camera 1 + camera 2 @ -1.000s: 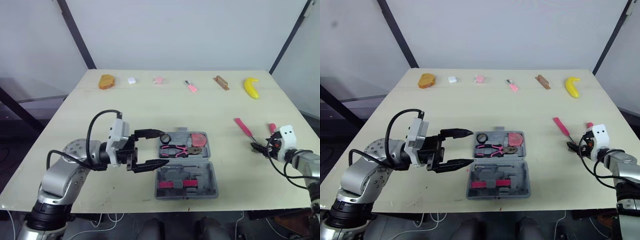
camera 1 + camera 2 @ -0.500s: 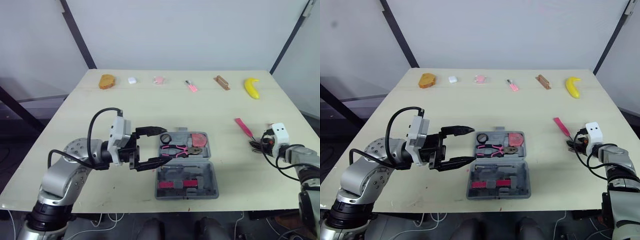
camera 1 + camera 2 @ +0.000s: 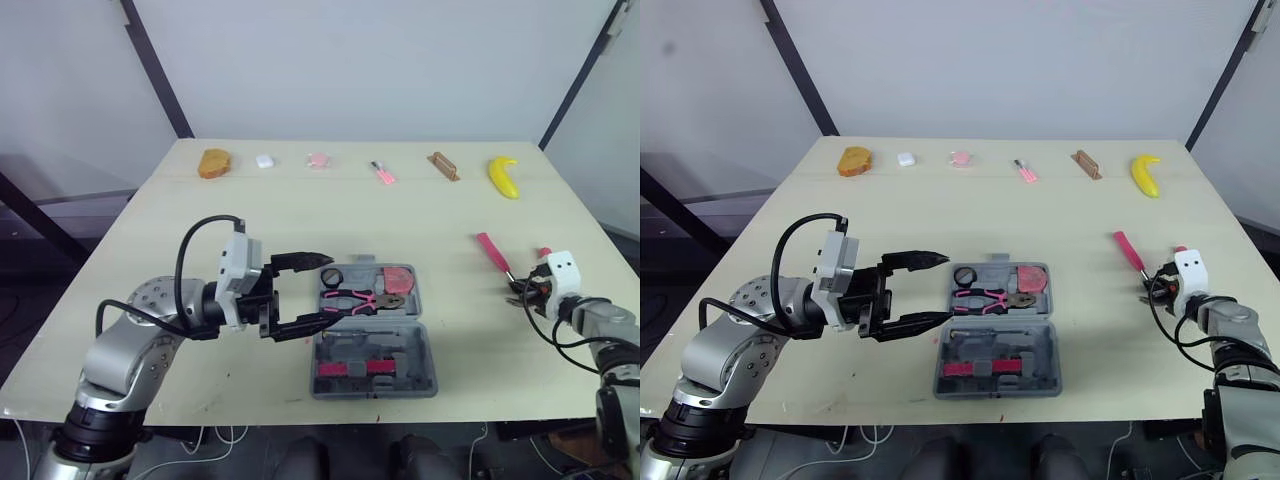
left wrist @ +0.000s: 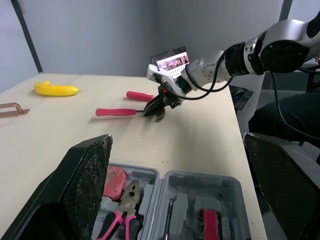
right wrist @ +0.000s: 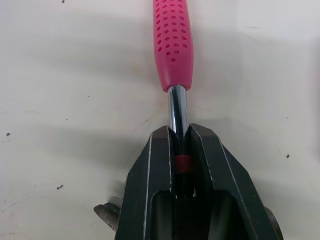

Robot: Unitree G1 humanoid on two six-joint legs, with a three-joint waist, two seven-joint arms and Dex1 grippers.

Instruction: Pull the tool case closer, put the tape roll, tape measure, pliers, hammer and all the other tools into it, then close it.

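The right gripper's [image 5: 179, 136] 2 black fingers [image 5: 155, 170] are clamped together on the polished steel shaft of 1 hammer [image 5: 173, 40], just below its pink rubber handle, which is dimpled with rows of small holes. The hammer lies along the pale wooden table [image 3: 300, 210] near its right edge, well apart from the case. 1 more pink-handled tool [image 4: 140, 95] lies just beside it.

The left gripper [image 3: 328, 291] hangs with its 2 fingers [image 4: 85, 185] spread wide and holding nothing. Their rough black pads face each other, and the tips are at the left edge of the tool case [image 3: 372, 340].

The case is grey moulded plastic and lies open flat in 2 halves at the middle of the table's near side. Its far half holds 1 black tape roll [image 3: 331, 277], 1 pair of pliers [image 3: 352, 298] with pink grips, and 1 rounded pink tape measure [image 3: 397, 278]. The near half carries a row of pink-banded pieces [image 3: 350, 368] set in slots.

6 small things line the table's far edge, the rightmost being 1 yellow banana [image 3: 503, 175].
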